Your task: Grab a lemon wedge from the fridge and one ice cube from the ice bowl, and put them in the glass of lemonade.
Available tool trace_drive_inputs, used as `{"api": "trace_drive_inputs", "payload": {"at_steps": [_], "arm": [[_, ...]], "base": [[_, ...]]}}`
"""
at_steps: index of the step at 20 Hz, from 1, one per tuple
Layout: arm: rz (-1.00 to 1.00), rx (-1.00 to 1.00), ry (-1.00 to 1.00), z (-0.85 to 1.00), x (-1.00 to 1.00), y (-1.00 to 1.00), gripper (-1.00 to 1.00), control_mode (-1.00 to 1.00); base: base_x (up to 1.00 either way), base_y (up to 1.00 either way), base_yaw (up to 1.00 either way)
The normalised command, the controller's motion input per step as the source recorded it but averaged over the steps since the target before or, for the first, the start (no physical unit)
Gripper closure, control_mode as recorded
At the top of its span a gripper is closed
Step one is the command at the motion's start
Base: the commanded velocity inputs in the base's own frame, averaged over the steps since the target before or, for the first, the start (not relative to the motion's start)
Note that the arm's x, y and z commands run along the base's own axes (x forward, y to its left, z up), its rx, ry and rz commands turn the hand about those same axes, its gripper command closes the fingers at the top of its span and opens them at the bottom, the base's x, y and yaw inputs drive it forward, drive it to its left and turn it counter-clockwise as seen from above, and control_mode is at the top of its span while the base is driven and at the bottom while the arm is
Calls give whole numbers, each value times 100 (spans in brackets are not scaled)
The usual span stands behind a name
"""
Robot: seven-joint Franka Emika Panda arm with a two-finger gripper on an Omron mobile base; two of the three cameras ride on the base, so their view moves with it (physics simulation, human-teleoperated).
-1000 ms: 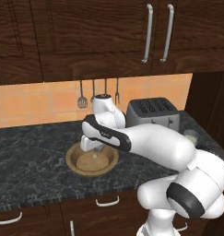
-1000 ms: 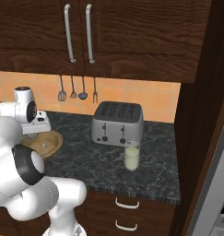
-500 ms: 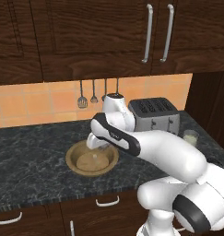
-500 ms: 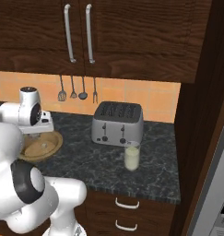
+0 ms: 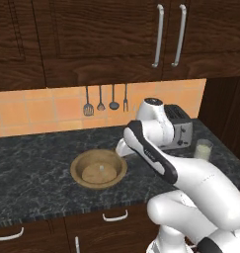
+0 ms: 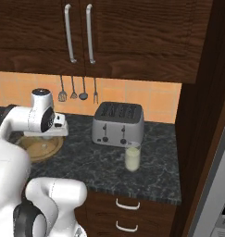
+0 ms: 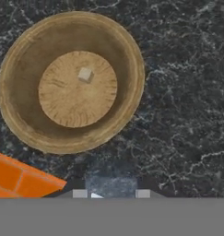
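Wooden ice bowl [image 7: 26,124] sits ahead-left of the pincer [image 7: 111,194], one ice cube [image 7: 85,73] on its floor; pincer fingers apart, bare worktop [image 7: 182,106] ahead-right. Glass of lemonade [image 6: 132,156] well off by the toaster [image 6: 118,123].

Silver toaster [image 6: 118,123] on dark counter [image 6: 151,173]; utensils [image 5: 105,100] hang on orange tiles.

Dark wooden cabinets [image 5: 92,39] with long metal handles [image 5: 157,35] are seen across the top. An orange tiled wall [image 5: 37,111] is set below, above a black speckled tabletop [image 5: 27,163].
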Motion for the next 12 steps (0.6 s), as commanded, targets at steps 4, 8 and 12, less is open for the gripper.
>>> {"api": "trace_drive_inputs", "payload": {"at_steps": [4,8,12], "arm": [[-41,-6,2,17,0,-99,100,-100],[-39,-1,1,39,0,-100,100,-100],[-38,0,2,27,0,-100,100,-100]], "base": [[0,0,0],[0,0,0],[0,0,0]]}}
